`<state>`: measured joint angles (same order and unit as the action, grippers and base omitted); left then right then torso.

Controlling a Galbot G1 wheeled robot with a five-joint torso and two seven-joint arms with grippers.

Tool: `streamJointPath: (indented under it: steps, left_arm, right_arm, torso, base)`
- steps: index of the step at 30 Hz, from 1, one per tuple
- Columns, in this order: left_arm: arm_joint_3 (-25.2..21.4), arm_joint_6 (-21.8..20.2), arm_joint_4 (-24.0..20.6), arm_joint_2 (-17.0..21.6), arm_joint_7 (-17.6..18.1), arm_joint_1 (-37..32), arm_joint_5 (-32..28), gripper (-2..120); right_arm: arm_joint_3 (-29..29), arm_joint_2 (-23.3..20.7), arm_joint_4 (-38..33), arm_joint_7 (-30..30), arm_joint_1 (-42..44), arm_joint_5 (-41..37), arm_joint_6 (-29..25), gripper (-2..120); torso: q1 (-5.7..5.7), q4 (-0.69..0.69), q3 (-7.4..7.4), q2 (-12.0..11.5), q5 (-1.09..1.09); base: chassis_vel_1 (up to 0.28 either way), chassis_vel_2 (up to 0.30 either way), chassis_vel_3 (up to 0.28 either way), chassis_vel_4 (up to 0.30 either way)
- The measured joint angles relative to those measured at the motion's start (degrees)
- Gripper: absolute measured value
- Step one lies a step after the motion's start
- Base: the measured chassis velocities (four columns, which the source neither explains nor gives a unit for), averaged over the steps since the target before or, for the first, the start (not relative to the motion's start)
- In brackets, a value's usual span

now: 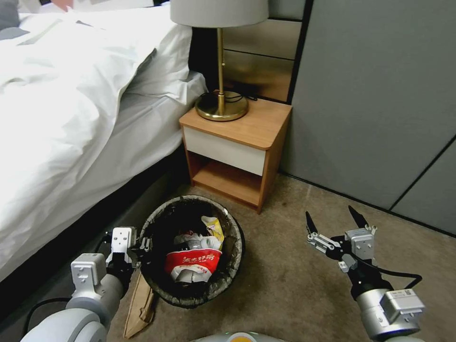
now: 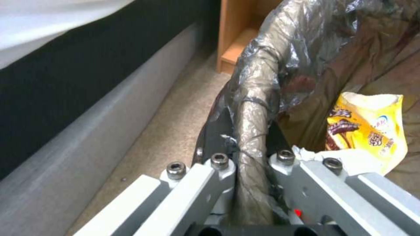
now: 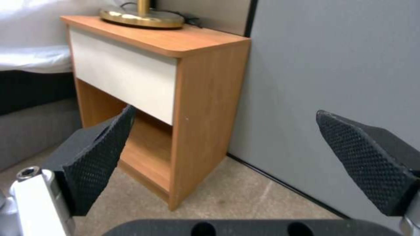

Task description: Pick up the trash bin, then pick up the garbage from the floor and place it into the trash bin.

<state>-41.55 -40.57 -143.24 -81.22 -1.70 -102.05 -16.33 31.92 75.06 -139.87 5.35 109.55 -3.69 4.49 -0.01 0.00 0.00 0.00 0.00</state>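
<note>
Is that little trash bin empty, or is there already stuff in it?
Partly filled: the trash bin holds a red packet, a yellow wrapper and white tissues.

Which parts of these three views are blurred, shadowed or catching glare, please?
Head view: the trash bin interior is dark, the lamp base glints. Left wrist view: the left gripper, clamped on the bag-covered rim, is soft and close, and the plastic shines. Right wrist view: the right gripper fingers are blurred in the foreground, and the nightstand is sharper.
</note>
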Motion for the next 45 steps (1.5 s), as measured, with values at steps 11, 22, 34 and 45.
streamJointPath:
  steps: [11,22,34,45]
  left_arm:
    - [-0.13,0.1,0.0,0.15,0.0,-0.04,-0.79,1]
    - [-0.49,0.15,0.0,0.18,0.0,-0.23,-0.98,1]
    - [-0.82,0.15,0.0,0.52,0.02,-0.49,-1.01,1]
    - [-0.82,0.15,0.0,0.39,0.1,-0.74,-0.89,1]
  right_arm:
    - [-0.36,0.76,-0.11,0.16,0.5,0.83,-0.07,100]
    - [0.02,0.42,0.97,0.26,0.44,0.71,-0.09,100]
    - [0.93,-0.63,1.51,-0.02,-0.97,-0.66,0.82,100]
    - [1.76,-0.83,3.09,-1.23,-1.55,-1.33,1.45,100]
  torso:
    - [0.0,0.0,0.0,0.0,0.0]
    - [0.01,0.01,0.0,0.0,0.0]
    - [0.01,0.01,0.0,0.0,0.01]
    - [0.0,0.0,0.0,0.0,0.0]
  base:
    - [0.057,0.073,0.07,0.062]
    - [0.091,0.084,0.069,0.077]
    - [0.081,0.095,0.103,0.09]
    - [0.092,0.076,0.083,0.101]
